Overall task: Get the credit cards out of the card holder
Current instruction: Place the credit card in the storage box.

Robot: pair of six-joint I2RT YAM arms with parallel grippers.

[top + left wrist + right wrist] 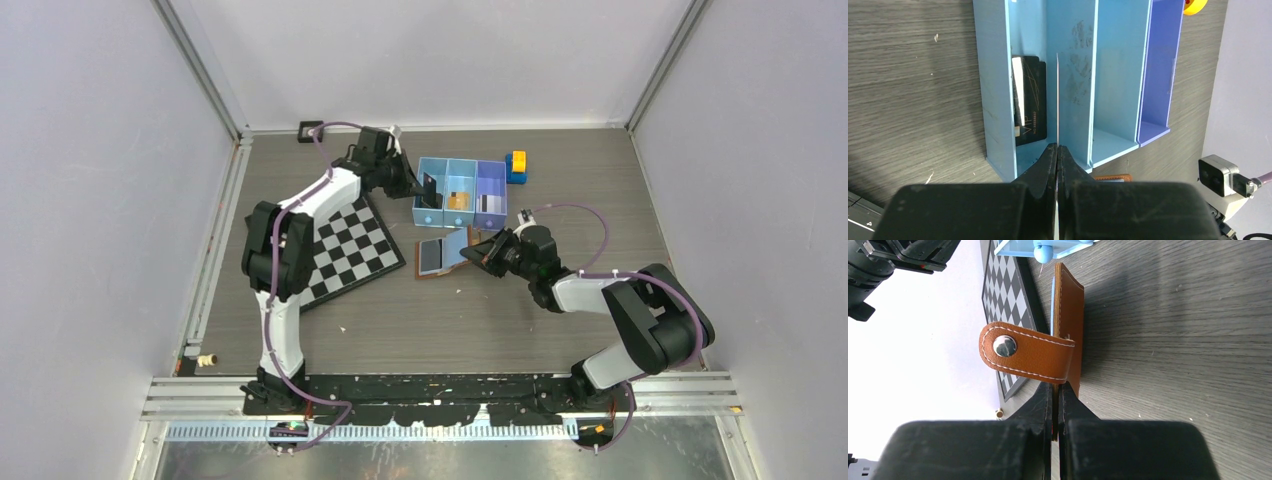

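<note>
My left gripper is shut on a credit card, held edge-on over the left compartment of the blue tray. A black credit card lies in that compartment. The brown card holder rests on the table in front of the tray, and its edge shows in the left wrist view. My right gripper is shut on the holder's right side, lifting it on edge. Its snap strap folds over, and a pale blue card shows inside.
The tray stands at the back centre, with cards in its middle and right compartments. A yellow-and-blue toy block sits to its right. A chessboard lies to the left of the holder, under the left arm.
</note>
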